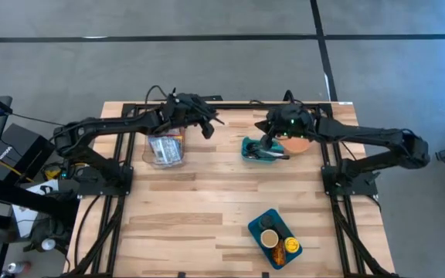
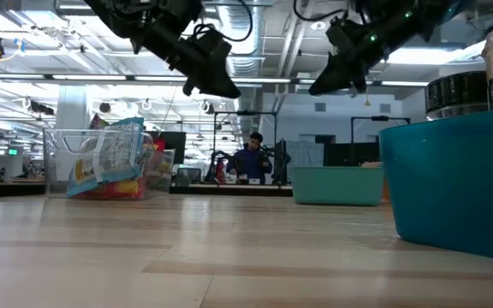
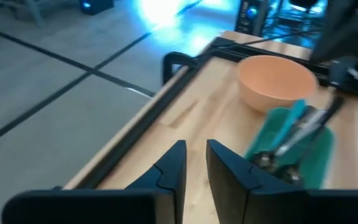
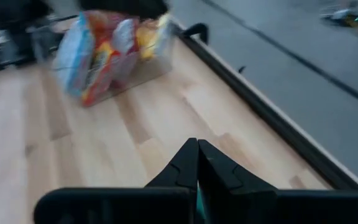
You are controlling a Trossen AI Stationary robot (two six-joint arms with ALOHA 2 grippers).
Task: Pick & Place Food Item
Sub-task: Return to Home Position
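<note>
Several colourful snack packets stand in a clear bin on the table's left half, seen again in the right wrist view. My left gripper hangs in the air just right of the bin. A narrow gap shows between its fingers, with nothing in it. My right gripper hovers above the teal tray. Its fingers are shut and hold nothing. In the low view both grippers are well above the tabletop.
The teal tray holds utensils, and an orange bowl sits right next to it. A blue tray with jars stands near the table's front edge, right of centre. Bare wood lies between the bin and the blue tray.
</note>
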